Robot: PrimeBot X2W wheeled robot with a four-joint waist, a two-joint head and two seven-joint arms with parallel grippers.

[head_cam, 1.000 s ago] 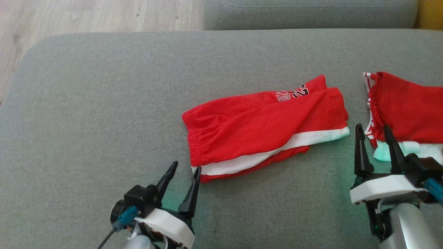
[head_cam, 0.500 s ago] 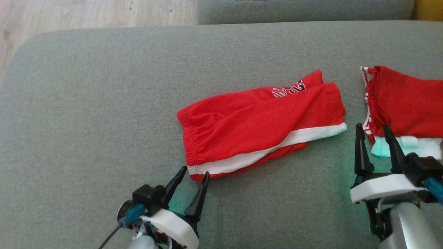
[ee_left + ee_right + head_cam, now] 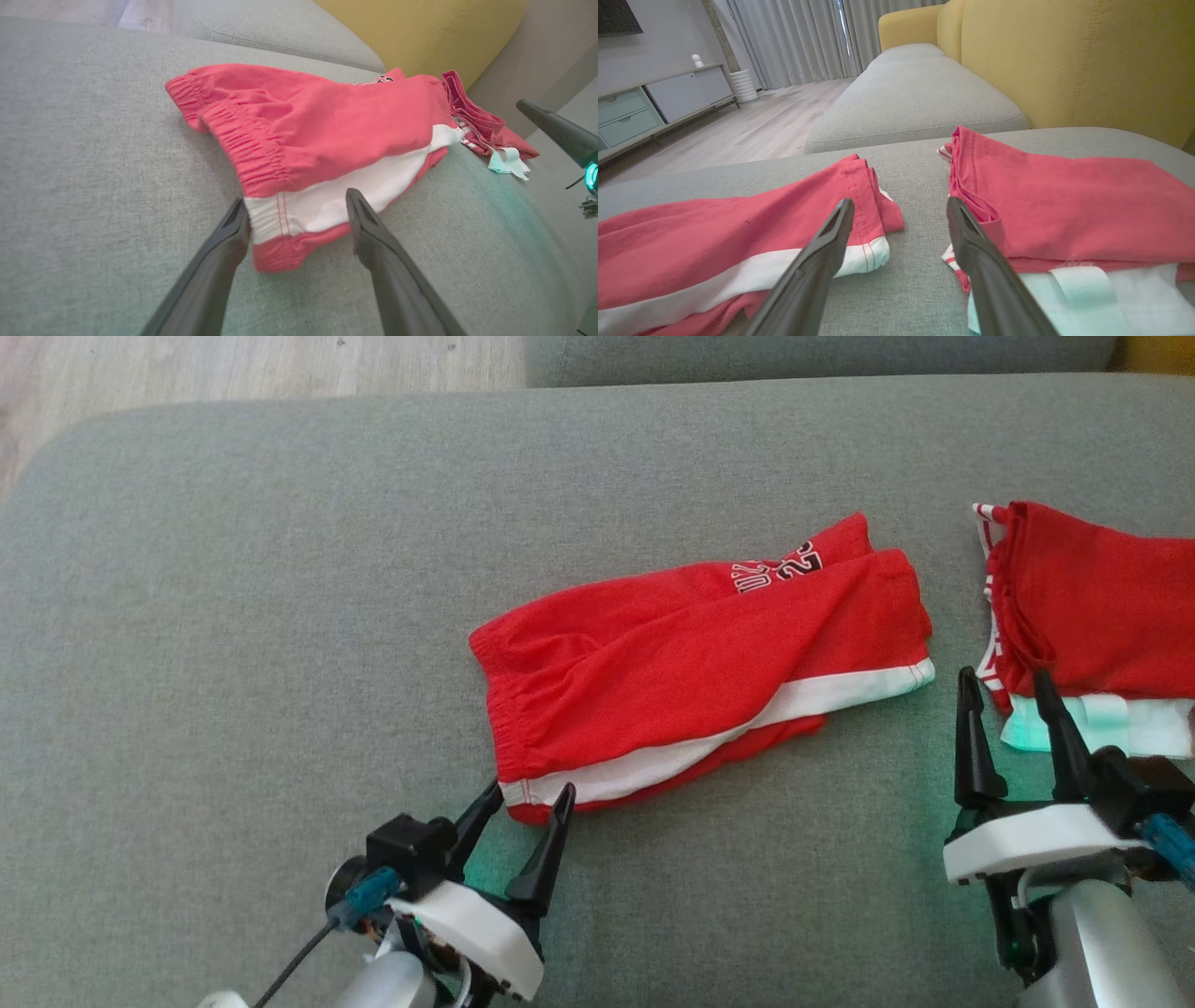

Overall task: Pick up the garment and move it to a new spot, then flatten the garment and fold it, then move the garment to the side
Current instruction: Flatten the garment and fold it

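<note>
Garment (image 3: 709, 672): red shorts, folded, lying mid-cushion on grey sofa (image 3: 233, 616). Left gripper (image 3: 529, 791) spread wide, straddling waistband corner, likely lining up pinch for move aside. Right gripper (image 3: 1004, 677) spread too, empty, parked between it and second red garment (image 3: 1102, 607)
</note>
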